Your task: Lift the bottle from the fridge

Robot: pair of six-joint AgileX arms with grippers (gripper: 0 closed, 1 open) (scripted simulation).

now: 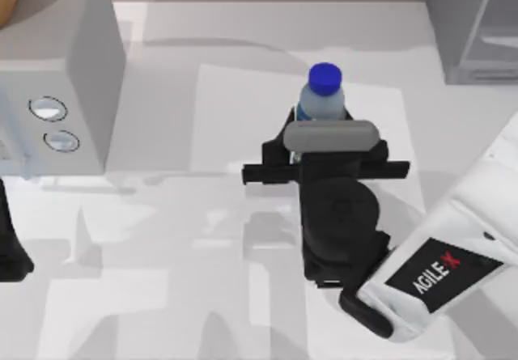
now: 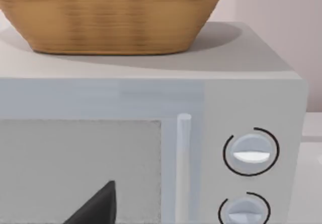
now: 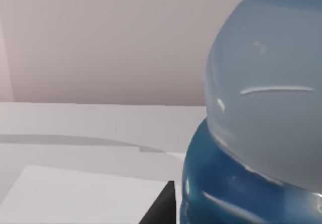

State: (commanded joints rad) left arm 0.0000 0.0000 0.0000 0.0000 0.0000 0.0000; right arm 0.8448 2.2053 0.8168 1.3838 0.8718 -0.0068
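Seen from above: bottle (image 1: 324, 95) upright just past centre of the worktop (image 1: 202, 214), toward twelve o'clock, blue cap (image 1: 324, 75) uppermost, well apart from the fridge (image 1: 473, 24) at one o'clock. Right claw (image 1: 322, 120) reaching in from five o'clock, apparently pinching the bottle's lower body, fingers (image 1: 288, 125) hugging its sides. Left arm parked at nine o'clock beside the grey box with two dials (image 1: 57, 93); basket (image 2: 110, 12) on top of it. Left claw: cannot tell.

Our right hand (image 1: 324, 133) sits mid-frame, its arm reaching in from lower right, fingers seemingly closed; our left arm rests at the left edge.
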